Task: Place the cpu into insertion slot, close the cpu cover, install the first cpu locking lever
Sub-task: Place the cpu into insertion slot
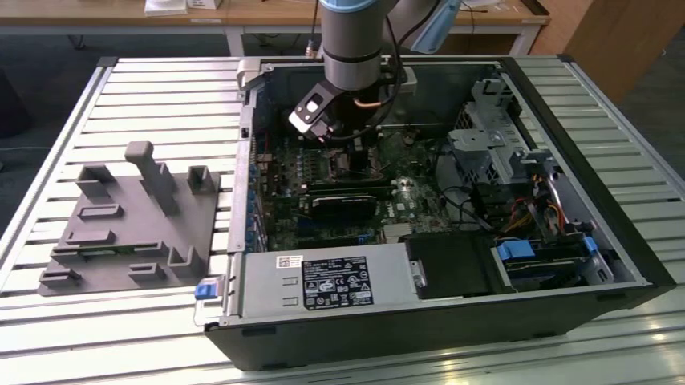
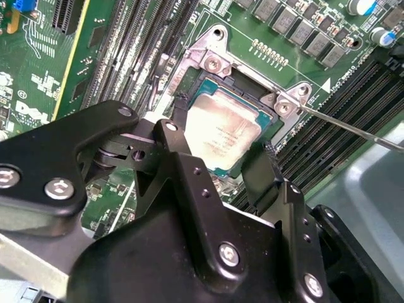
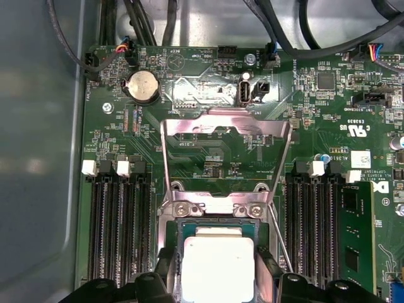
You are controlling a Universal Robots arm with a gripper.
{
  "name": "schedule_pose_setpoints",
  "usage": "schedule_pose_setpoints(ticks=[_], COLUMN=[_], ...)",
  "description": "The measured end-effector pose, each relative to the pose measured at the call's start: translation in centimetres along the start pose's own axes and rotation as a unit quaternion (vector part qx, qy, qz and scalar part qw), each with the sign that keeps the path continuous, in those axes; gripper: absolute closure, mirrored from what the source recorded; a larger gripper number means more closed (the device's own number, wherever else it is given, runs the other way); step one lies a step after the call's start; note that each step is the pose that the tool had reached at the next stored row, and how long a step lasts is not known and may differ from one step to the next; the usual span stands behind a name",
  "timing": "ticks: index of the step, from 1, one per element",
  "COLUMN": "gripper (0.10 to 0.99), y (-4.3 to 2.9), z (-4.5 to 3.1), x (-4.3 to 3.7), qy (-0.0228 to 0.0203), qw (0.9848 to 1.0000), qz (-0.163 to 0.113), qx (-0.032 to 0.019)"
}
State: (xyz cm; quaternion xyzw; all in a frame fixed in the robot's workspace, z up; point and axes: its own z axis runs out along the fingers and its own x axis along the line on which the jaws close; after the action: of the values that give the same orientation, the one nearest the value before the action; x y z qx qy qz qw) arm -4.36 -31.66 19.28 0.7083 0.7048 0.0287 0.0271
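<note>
On the exterior view's left a grey fixture (image 1: 128,216) lies on the slatted counter (image 1: 64,104), well apart from the open computer case (image 1: 428,329), where the arm reaches down over the green board (image 1: 321,233). In the second wrist view the end effector (image 2: 219,134) is fully open. Its fingers (image 2: 260,167) bracket the chip (image 2: 224,123) and, as far as we can judge, stand clear of its edges. The chip lies flat in the socket (image 2: 196,85). The cover (image 3: 265,126) stands open beyond it. We worry that a tilt or sideways drag would bend the socket contacts, and that a finger could catch the thin lever (image 2: 347,126) just beside it. Memory slots (image 3: 117,221) hem both sides, so the free room is upward.
</note>
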Motion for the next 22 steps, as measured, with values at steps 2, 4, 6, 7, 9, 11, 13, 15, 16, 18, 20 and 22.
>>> schedule_pose_setpoints(ticks=[2,4,6,7,9,11,13,15,16,18,20,22], gripper=[0.467,0.467,0.467,0.467,0.467,0.467,0.467,0.467,0.467,0.482,0.608,0.667], y=[0.00,0.00,0.00,0.01,0.02,0.04,0.07,0.09,0.10,0.12,0.12,0.12], z=[0.00,0.00,-0.06,-0.12,-0.33,-0.59,-0.87,-1.19,-1.34,-1.48,-1.50,-1.52], x=[0.00,0.01,0.01,0.01,0.01,0.01,0.01,0.01,0.01,0.01,-0.02,-0.06], qy=[0.0001,0.0000,-0.0001,-0.0001,0.0000,0.0000,0.0000,0.0000,0.0000,0.0000,0.0001,0.0000], qw=[1.0000,1.0000,1.0000,1.0000,1.0000,1.0000,1.0000,1.0000,1.0000,1.0000,1.0000,1.0000], qz=[0.000,0.000,0.000,0.000,0.000,0.000,0.000,0.000,0.000,0.000,0.000,0.000], qx=[-0.0001,0.0000,0.0000,0.0000,0.0000,0.0000,0.0000,-0.0001,-0.0001,0.0000,-0.0001,0.0000])
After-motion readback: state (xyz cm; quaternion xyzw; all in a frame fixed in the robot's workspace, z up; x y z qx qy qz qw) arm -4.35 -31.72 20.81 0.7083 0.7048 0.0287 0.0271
